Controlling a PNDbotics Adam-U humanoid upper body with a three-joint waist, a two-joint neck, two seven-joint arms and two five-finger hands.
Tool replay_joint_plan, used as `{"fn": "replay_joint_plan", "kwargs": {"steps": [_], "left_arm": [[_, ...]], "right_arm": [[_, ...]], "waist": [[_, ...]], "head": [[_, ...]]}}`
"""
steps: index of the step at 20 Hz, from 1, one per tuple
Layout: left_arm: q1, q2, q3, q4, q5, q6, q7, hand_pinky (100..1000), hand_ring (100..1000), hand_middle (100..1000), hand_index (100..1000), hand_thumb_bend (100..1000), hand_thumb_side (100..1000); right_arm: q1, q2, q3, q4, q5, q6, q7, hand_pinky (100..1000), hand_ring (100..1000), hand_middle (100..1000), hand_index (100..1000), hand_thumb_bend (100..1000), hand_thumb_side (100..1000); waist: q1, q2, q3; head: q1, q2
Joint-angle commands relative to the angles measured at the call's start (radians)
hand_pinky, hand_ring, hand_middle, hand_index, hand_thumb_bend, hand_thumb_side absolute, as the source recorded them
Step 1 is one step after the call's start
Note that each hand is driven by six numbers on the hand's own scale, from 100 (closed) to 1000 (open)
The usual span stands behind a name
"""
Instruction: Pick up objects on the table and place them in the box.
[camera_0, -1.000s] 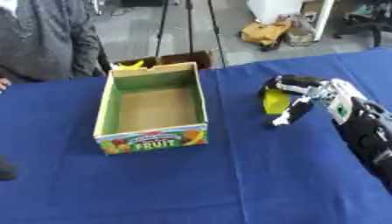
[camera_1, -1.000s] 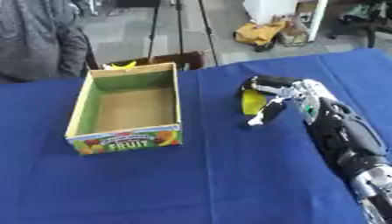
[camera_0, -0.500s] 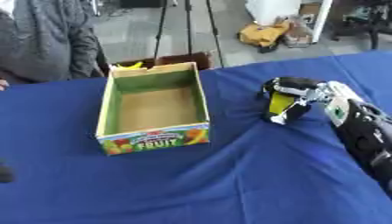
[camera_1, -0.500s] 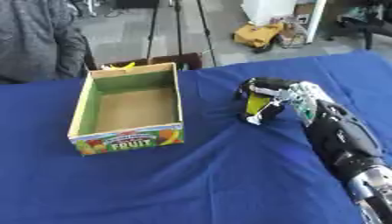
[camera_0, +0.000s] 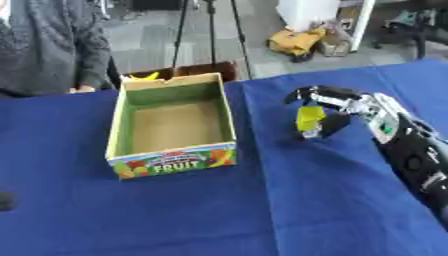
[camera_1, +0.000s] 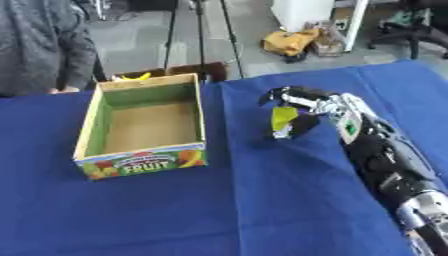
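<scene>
An open cardboard fruit box (camera_0: 120, 131) with green inner walls and a brown floor stands left of centre on the blue table (camera_0: 262, 210); nothing shows inside it. My right hand (camera_0: 337, 102) reaches in from the right, its fingers curled round a small yellow-green object (camera_0: 310, 117) held just above the cloth, to the right of the box. A dark bit of my left hand (camera_0: 4, 201) shows at the lower left edge; its fingers cannot be made out.
A person in a grey top stands at the far left edge of the table, a hand (camera_0: 83, 89) near the box's back corner. A tripod, a yellow thing and clutter lie on the floor beyond the table's far edge.
My right hand has risen a little, staying about as far from the box. The box has stayed put.
</scene>
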Motion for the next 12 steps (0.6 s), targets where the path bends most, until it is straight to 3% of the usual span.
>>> {"fn": "replay_joint_plan", "kwargs": {"steps": [1,3,8,12], "left_arm": [[-0.013,0.008,0.008,-0.016,-0.003,-0.005,0.002,568,578,580,789,481,648],[-0.014,0.008,0.008,-0.016,-0.004,-0.006,0.003,568,582,580,789,480,648],[-0.015,0.008,0.008,-0.016,-0.005,-0.006,0.003,568,585,581,790,479,649],[-0.015,0.008,0.008,-0.016,-0.004,-0.007,0.002,568,585,581,790,478,650]], "right_arm": [[-0.012,-0.048,-0.008,-0.032,-0.025,-0.145,0.197,800,936,896,907,630,602],[-0.007,-0.053,-0.012,-0.033,-0.031,-0.139,0.205,790,916,891,904,590,566],[0.006,-0.062,-0.017,-0.027,-0.027,-0.132,0.197,761,856,870,883,482,349],[0.011,-0.062,-0.017,-0.020,-0.006,-0.131,0.190,738,808,854,873,446,229]], "waist": [[-0.006,-0.021,-0.003],[-0.007,-0.021,-0.004],[-0.010,-0.020,-0.001],[-0.010,-0.020,0.004]], "head": [[0.003,-0.012],[0.003,-0.014],[0.003,-0.017],[0.000,-0.018]]}}
